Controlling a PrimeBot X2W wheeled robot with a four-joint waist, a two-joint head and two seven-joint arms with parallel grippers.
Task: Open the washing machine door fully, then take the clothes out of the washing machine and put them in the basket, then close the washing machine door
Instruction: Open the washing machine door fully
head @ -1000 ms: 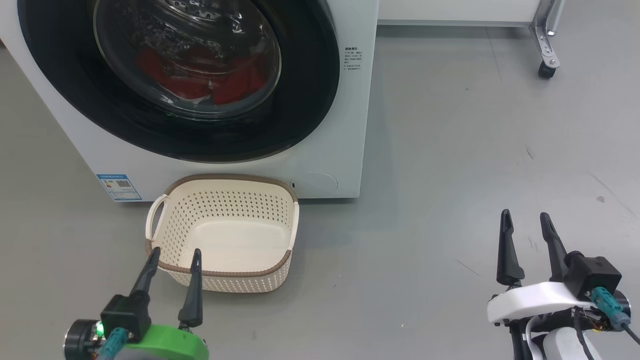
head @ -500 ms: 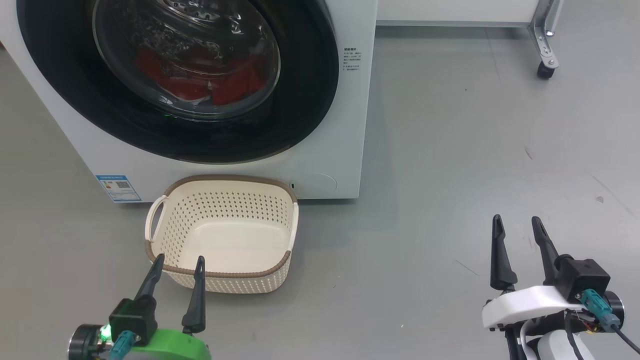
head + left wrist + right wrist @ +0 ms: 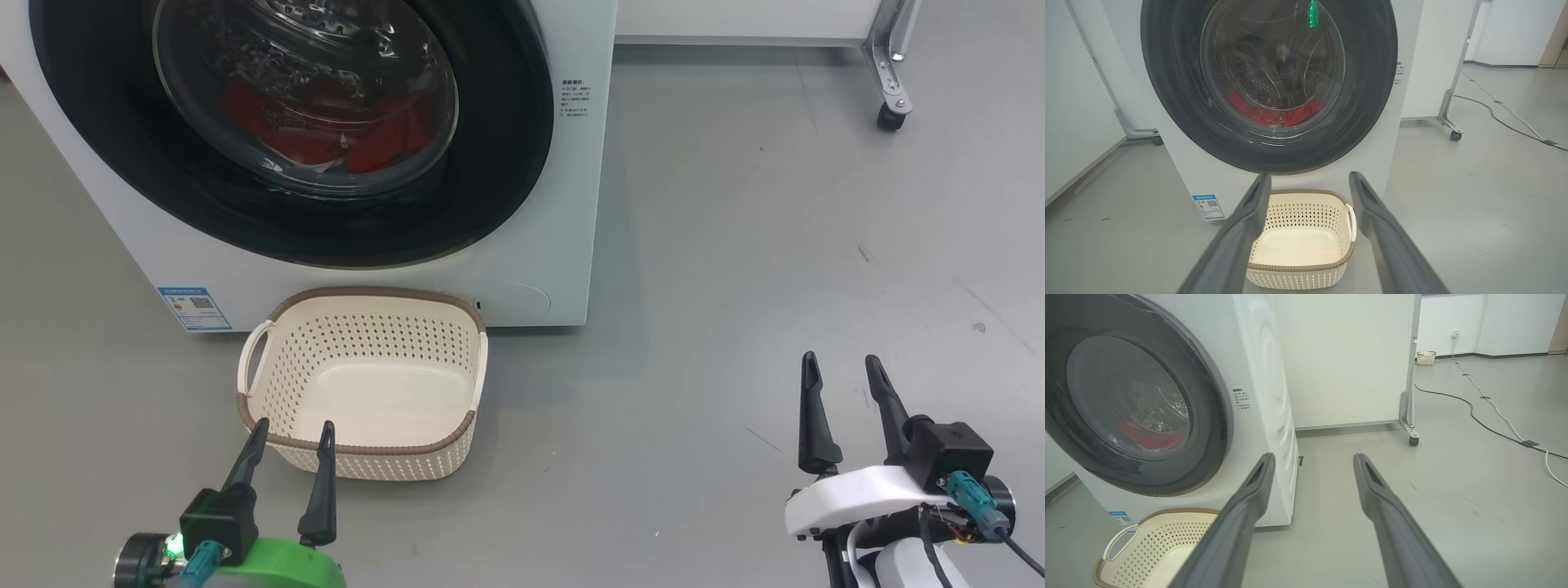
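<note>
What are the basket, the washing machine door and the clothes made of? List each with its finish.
The basket: looks like moulded plastic, matte cream, with punched holes; its brown rim seems woven-look.
The washing machine door: glossy black rim, plastic or glass, unclear; clear glass-like centre with reflections.
The clothes: soft red fabric, crumpled in folds.

Washing machine (image 3: 563, 245) top and washing machine door (image 3: 490, 163) upper part cut off by top edge of head view; Clothes (image 3: 384, 139) behind reflecting glass, shape and lettering unclear; Blue sticker (image 3: 194, 307) at lower left of machine front and small print (image 3: 575, 99) right of door too small to read; Basket (image 3: 384, 291) near rim partly hidden behind left gripper (image 3: 294, 423) fingers
</note>
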